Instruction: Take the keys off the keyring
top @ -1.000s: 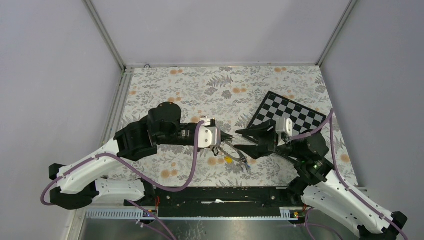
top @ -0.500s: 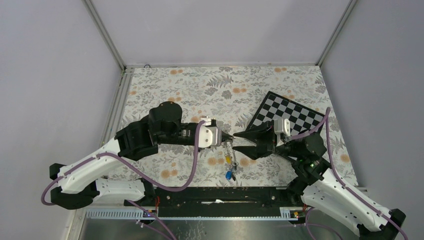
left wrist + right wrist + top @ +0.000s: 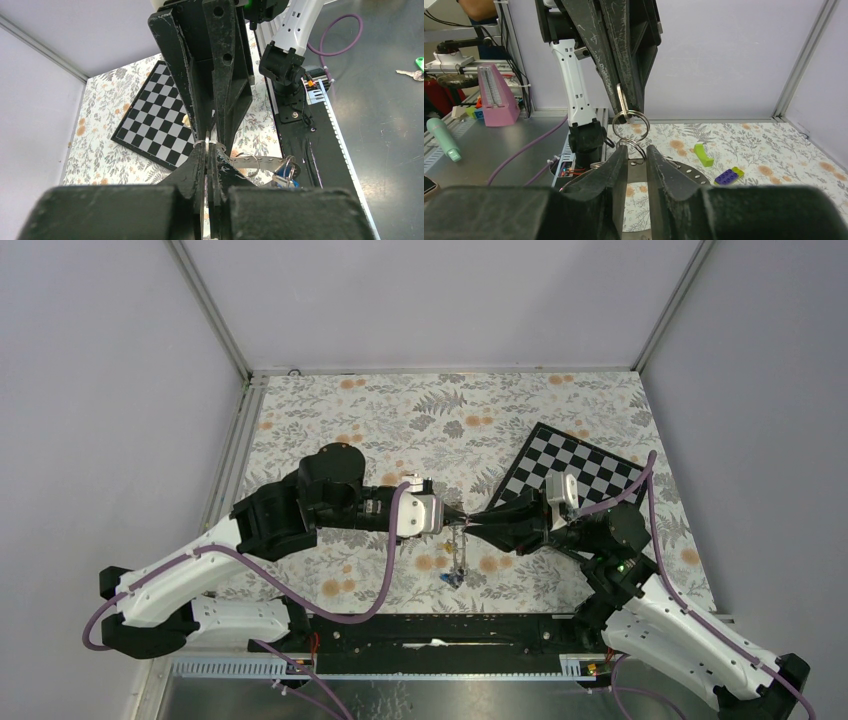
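**Keyring (image 3: 459, 543) hangs free as the right jaws close in**

Top view: the left gripper (image 3: 452, 516) and right gripper (image 3: 476, 521) meet tip to tip over the floral table (image 3: 400, 420). A second ago the keyring lay slanted off to the right and the right jaws stood wide. Now it hangs edge-on below the tips with the keys (image 3: 453, 580) at the bottom, and the right jaws have drawn narrow.

Left wrist: the left fingers are clamped tight on a thin silver tab (image 3: 205, 200). I cannot tell whether it is a key or part of the ring. The flat perforated keyring sits just right of the tips, with blue-headed keys beyond it.

Right wrist: the right fingers (image 3: 616, 167) keep a slim gap with a small split ring (image 3: 631, 146) in it. I cannot tell whether they touch it. Another small ring (image 3: 630, 119) hangs from the tab above.

Likely the bunch is now braced for a pull, and a green-headed key already lies loose on the grey surface.
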You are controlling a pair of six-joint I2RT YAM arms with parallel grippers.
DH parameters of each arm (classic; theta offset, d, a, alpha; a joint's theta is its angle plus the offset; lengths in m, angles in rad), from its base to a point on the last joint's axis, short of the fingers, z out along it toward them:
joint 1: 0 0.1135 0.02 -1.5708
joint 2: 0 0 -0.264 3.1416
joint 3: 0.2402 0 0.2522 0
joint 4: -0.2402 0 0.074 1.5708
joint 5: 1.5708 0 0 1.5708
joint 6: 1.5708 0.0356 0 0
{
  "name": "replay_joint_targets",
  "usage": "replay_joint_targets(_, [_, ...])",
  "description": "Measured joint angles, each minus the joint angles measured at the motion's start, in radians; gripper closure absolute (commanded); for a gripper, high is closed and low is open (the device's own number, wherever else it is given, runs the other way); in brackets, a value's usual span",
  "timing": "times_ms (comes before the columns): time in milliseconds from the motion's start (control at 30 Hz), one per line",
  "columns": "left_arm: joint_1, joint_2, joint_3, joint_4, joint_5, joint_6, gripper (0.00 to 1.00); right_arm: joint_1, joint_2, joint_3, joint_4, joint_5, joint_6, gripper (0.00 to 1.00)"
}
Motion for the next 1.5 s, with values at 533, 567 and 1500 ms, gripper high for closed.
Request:
replay_joint_targets(533, [0.001,-0.011,0.0,0.001,-0.006,0.0,1.0,0.0,-0.016,0.0,-0.002,0.007,0.036,1.0])
replay_joint_targets(567, [0.001,-0.013,0.0,0.002,-0.006,0.0,1.0,0.0,-0.019,0.0,-0.002,0.008,0.037,1.0])
replay_joint_targets(1500, [0.001,-0.073,-0.048,0.057,-0.041,-0.014,1.0,0.0,-0.093,0.01,-0.016,0.136,0.142,1.0])
